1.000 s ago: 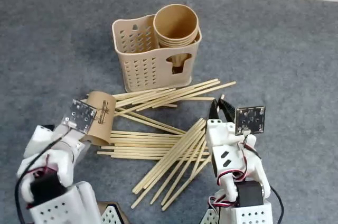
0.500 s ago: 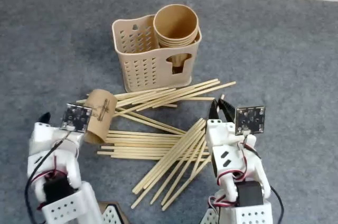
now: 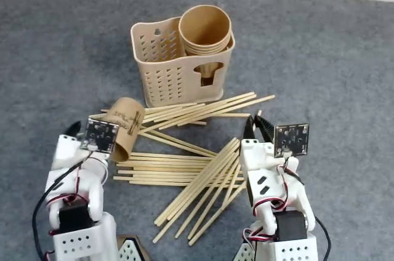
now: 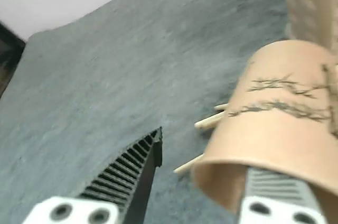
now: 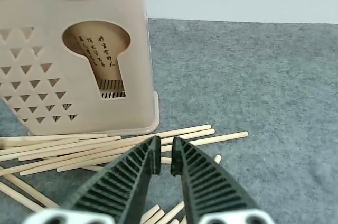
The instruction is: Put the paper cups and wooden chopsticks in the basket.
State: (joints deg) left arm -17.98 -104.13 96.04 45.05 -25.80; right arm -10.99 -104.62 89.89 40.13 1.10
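L end effector (image 4: pixel 208 152) apart at cup (image 4: pixel 274 123); R end effector (image 5: pixel 165 155) together (near chopsticks (image 5: pixel 105 147)).

Overhead view, wrist cameras low — basket (image 3: pixel 163 77) shared

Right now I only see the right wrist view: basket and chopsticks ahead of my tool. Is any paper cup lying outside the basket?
Observer: Yes, one paper cup lies on its side on the chopsticks, near the left arm.
Operator: Is the left tool on it?
Observer: The left tool is open, one finger at the cup's rim, the other clear of it.
Operator: Room in the basket?
Observer: The basket compartment beside the stacked cups looks empty.
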